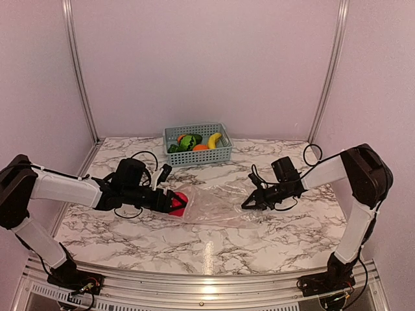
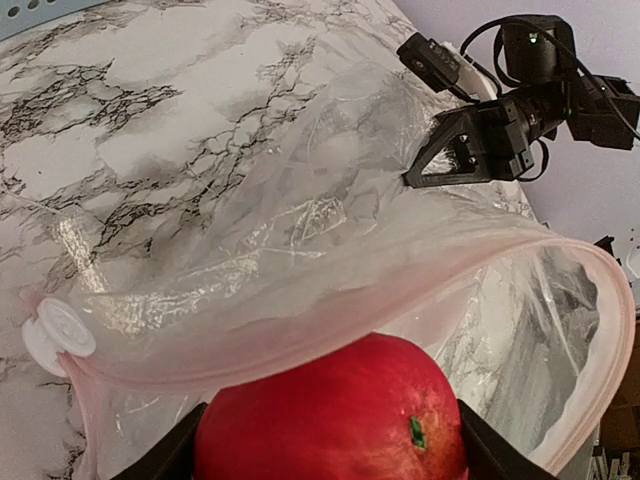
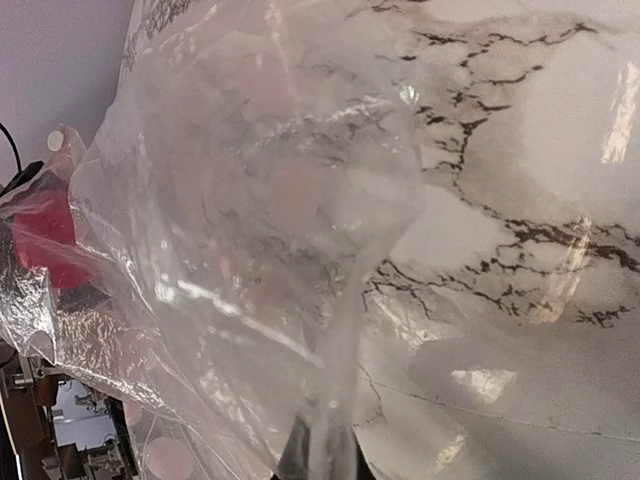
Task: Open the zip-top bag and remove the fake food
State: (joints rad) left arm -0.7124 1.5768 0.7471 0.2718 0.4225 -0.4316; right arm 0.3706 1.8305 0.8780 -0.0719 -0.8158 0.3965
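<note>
The clear zip-top bag (image 1: 217, 206) lies on the marble table between my two arms, its pink-edged mouth gaping toward the left. The white zip slider (image 2: 60, 335) sits at one end of the mouth. A red round fruit (image 2: 330, 415) rests just inside the mouth, and my left gripper (image 2: 330, 445) is shut on it, a black finger pressed to each side. My right gripper (image 3: 325, 462) is shut on the bag's far end, pinching a fold of the plastic (image 3: 250, 200). More fake food, a banana (image 1: 214, 139), a green piece (image 1: 188, 142) and an orange fruit (image 1: 200, 147), lies in the basket.
The light blue slatted basket (image 1: 224, 154) stands at the back centre against the wall. Metal frame posts (image 1: 81, 78) rise at both back corners. The right arm's cable loops (image 1: 312, 154) above the table's right side.
</note>
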